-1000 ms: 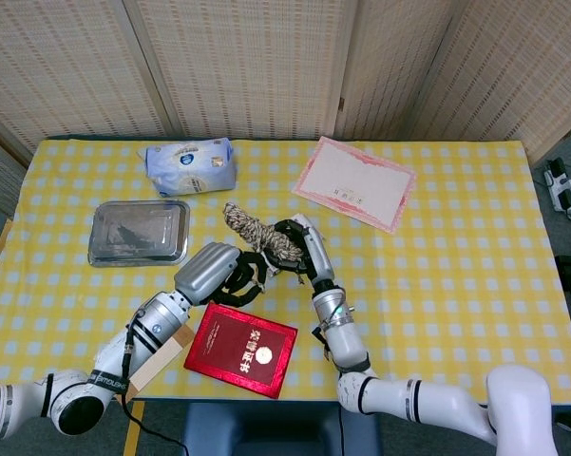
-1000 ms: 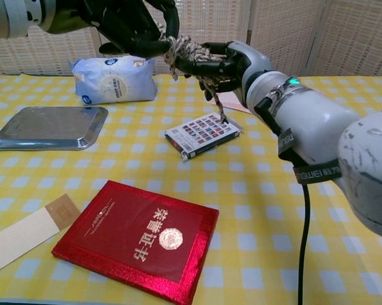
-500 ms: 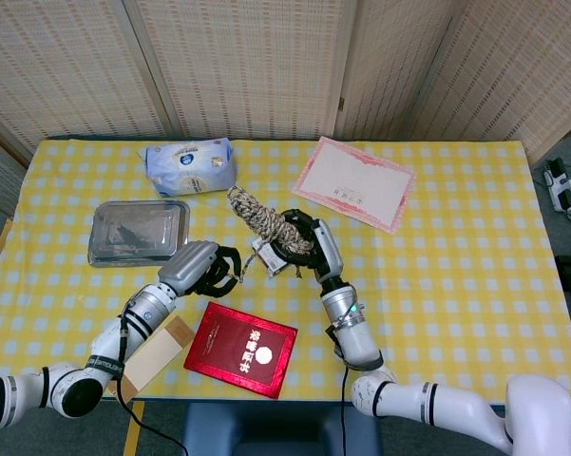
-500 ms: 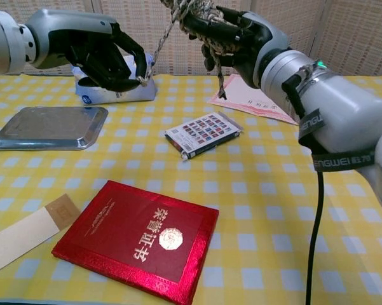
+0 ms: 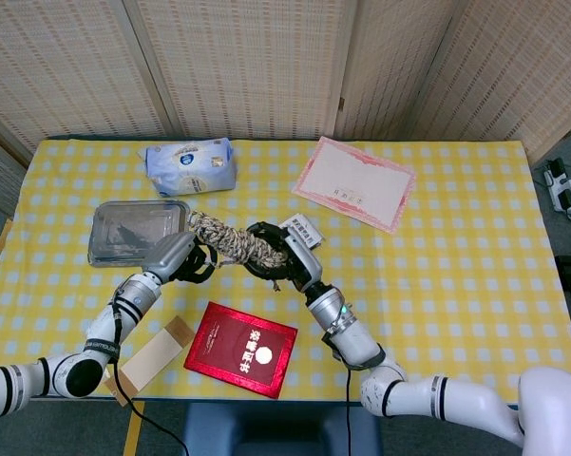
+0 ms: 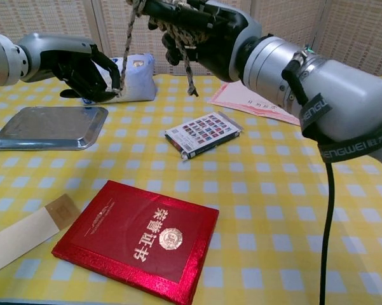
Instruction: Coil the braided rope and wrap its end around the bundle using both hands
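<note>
Right now your right hand [image 6: 200, 28] is raised above the table [image 5: 456, 256] with its fingers wrapped around the coiled bundle of braided rope [image 5: 230, 241], so the bundle hangs in the air near the middle of the cloth rather than lying on it. From that bundle a single strand runs down and to the left to your left hand [image 6: 82, 67], whose fingers are closed on the rope's end; in the chest view the strand looks taut between the two hands, and a short loose tail dangles below your right hand. Your left hand sits lower than your right, just above the near edge of the metal tray [image 6: 47, 126]. Under the raised bundle, a small box with a printed top [image 6: 201, 133] lies flat on the yellow checked cloth. Nearer to you lies a red certificate folder with gold characters [image 6: 140, 235], and just beside it on the left a brown cardboard strip [image 6: 25, 232]. At the far side rest a blue-and-white wipes pack [image 5: 190, 165] and a pink-bordered certificate sheet [image 5: 353, 182], well apart from each other.
</note>
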